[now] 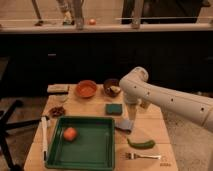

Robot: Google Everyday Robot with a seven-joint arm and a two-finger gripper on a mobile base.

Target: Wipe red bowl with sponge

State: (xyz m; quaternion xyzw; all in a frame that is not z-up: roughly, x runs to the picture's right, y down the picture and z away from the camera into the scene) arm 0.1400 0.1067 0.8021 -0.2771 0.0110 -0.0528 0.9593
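The red bowl (86, 89) sits at the back of the wooden table (150, 125), left of centre, orange-red and empty. The teal-green sponge (114, 108) lies flat on the table in front of it and a little to the right. My white arm reaches in from the right and bends down. The gripper (131, 111) hangs just right of the sponge, above a grey folded cloth (125, 124). It is apart from the bowl.
A dark brown bowl (112, 86) stands right of the red bowl. A big green tray (95, 147) holds an orange fruit (70, 133). A green vegetable (141, 144), a fork (142, 156), a white stick (44, 137) and a small dish (57, 111) lie around it.
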